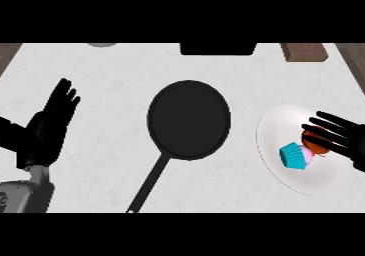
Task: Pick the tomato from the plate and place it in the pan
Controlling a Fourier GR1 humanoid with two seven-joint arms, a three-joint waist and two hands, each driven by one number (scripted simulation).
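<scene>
Right hand hangs over the plate, fingers straight and spread across the tomato, not closed on it. The tomato sits on the plate just beside a cupcake. It's probably light, round, smooth and a bit soft, so take it across its widest part. The pan lies mid-desk, and the left hand rests open at the left.

Tomato half behind hand (the right)
</scene>
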